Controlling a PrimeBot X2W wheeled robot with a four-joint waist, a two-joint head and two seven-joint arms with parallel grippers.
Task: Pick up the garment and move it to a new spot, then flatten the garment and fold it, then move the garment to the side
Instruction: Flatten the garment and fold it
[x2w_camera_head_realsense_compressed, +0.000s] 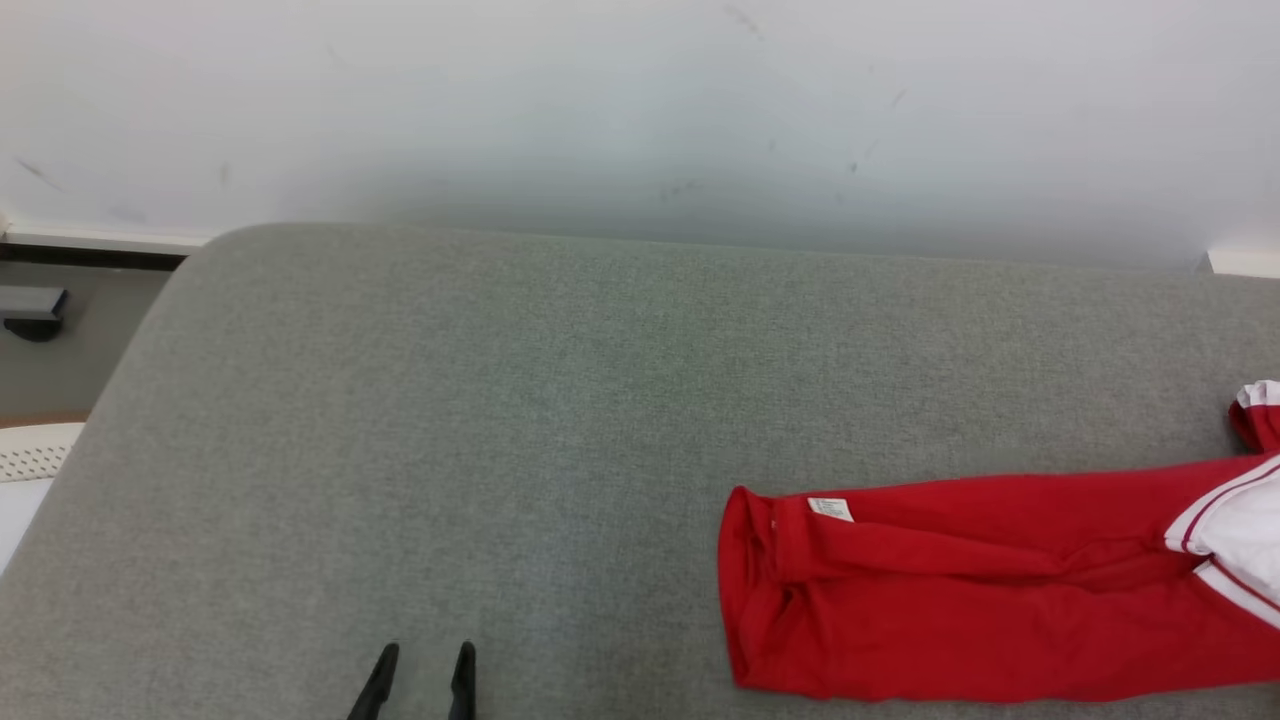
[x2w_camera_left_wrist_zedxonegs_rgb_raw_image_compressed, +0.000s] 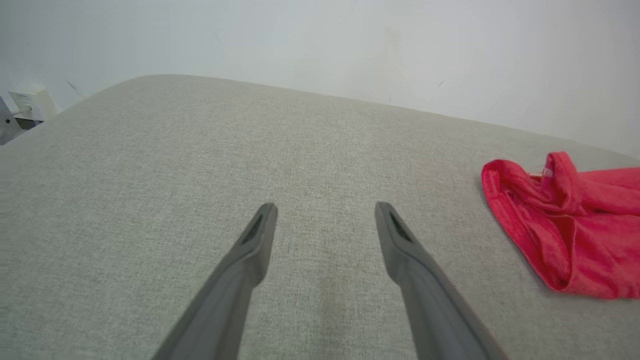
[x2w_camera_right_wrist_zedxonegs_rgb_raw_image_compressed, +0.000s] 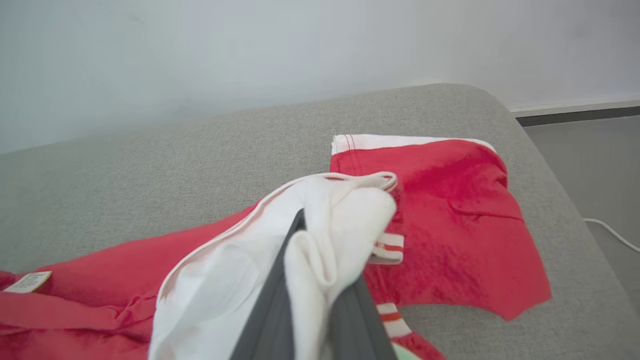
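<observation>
The garment (x2w_camera_head_realsense_compressed: 980, 600) is red with white panels and lies stretched along the right side of the grey cushion (x2w_camera_head_realsense_compressed: 500, 400), running off the head view's right edge. A small white label sits near its left hem. My left gripper (x2w_camera_head_realsense_compressed: 420, 680) stands open at the bottom of the head view, well left of the garment, nothing between its fingers (x2w_camera_left_wrist_zedxonegs_rgb_raw_image_compressed: 260, 235). The red hem (x2w_camera_left_wrist_zedxonegs_rgb_raw_image_compressed: 560, 225) shows at the right of the left wrist view. In the right wrist view my right gripper (x2w_camera_right_wrist_zedxonegs_rgb_raw_image_compressed: 320, 250) is shut on a bunched white fold of the garment (x2w_camera_right_wrist_zedxonegs_rgb_raw_image_compressed: 345, 220), which hides the fingertips.
A pale wall (x2w_camera_head_realsense_compressed: 640, 110) rises behind the cushion. Floor and a dark fixture (x2w_camera_head_realsense_compressed: 32, 310) lie past the cushion's left edge. In the right wrist view the cushion's rounded end (x2w_camera_right_wrist_zedxonegs_rgb_raw_image_compressed: 540, 150) drops to grey floor with a white cable (x2w_camera_right_wrist_zedxonegs_rgb_raw_image_compressed: 610, 232).
</observation>
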